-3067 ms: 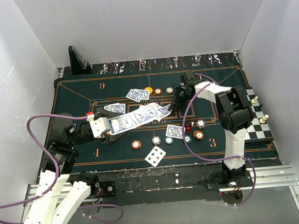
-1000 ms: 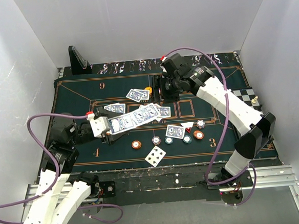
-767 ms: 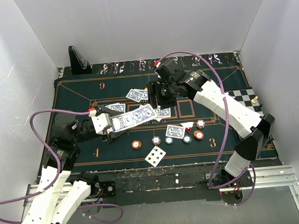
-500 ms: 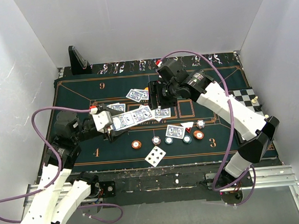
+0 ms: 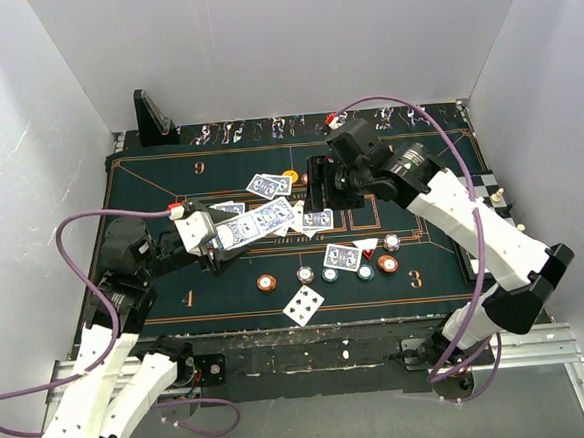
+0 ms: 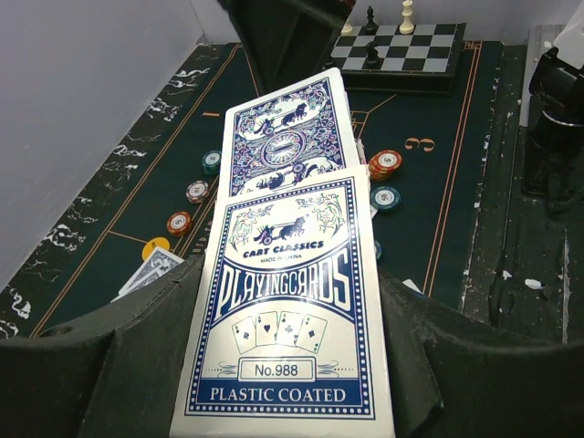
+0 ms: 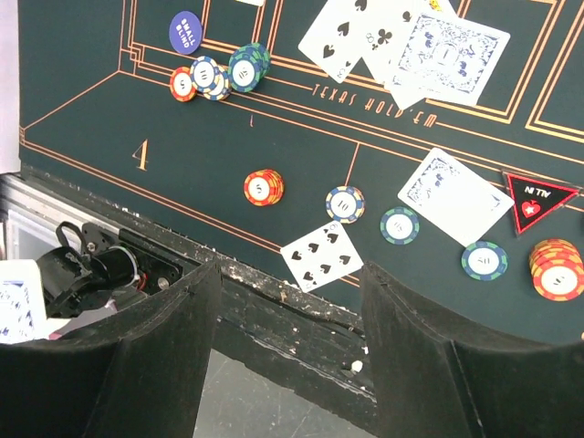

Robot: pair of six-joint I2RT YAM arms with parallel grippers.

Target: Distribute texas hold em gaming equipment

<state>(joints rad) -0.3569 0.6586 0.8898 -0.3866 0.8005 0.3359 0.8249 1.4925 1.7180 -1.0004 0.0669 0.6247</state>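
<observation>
Pack (image 6: 287,365), clamped in left gripper (image 5: 212,245), hangs over felt (image 5: 150,189) at 9 o'clock. One card (image 6: 290,137) protrudes toward 3 o'clock. Right gripper (image 7: 290,301) hovers near centre, spread and empty.

Step appears to be dealing. The next move likely requires the right gripper to pinch the protruding edge squarely.

Pack reads "CART CLASSICS PLAYING CARDS No.988 PLASTIC COATED". Felt reads "TEXAS HOLD'EM" and "4". Blue marker (image 7: 185,32) reads "SMALL BLIND"; red marker (image 7: 538,198) reads "ALL IN".

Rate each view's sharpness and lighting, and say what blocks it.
Top external: evenly lit and sharp, white walls bright against the dark felt. Left wrist: the card box fills the middle, its print crisp, hiding much of the felt; the jaws around it are near-black. Right wrist: chips and the face-up card are sharp; the dark jaws cover the bottom corners.
</observation>
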